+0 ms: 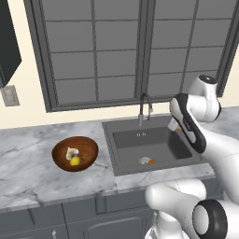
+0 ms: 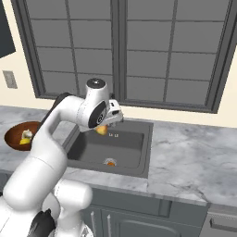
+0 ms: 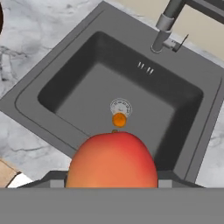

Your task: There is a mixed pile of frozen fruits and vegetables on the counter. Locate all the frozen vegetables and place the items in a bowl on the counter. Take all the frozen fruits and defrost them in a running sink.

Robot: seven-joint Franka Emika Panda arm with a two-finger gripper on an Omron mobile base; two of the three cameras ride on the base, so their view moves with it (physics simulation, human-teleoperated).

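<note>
My gripper (image 2: pixel 102 129) hangs over the sink (image 2: pixel 90 149), shut on the orange-red, peach-like frozen fruit (image 3: pixel 113 159), which bulks large at the bottom of the hand view. The round orange frozen fruit (image 3: pixel 119 119) lies on the basin floor beside the pale drain (image 3: pixel 120 106), and is also seen from the left base (image 1: pixel 151 162). On the counter (image 1: pixel 28 158) to the left of the sink stands the brown bowl (image 1: pixel 88 151). It holds the frozen vegetables: the yellow piece (image 1: pixel 74 161) and the whitish lump (image 1: pixel 71 152).
The curved dark faucet (image 1: pixel 145 105) rises at the back rim of the sink, below a large window (image 1: pixel 121 46). Marble counter runs on to the right of the basin (image 2: pixel 194 157). A wall outlet (image 1: pixel 10 95) sits at far left.
</note>
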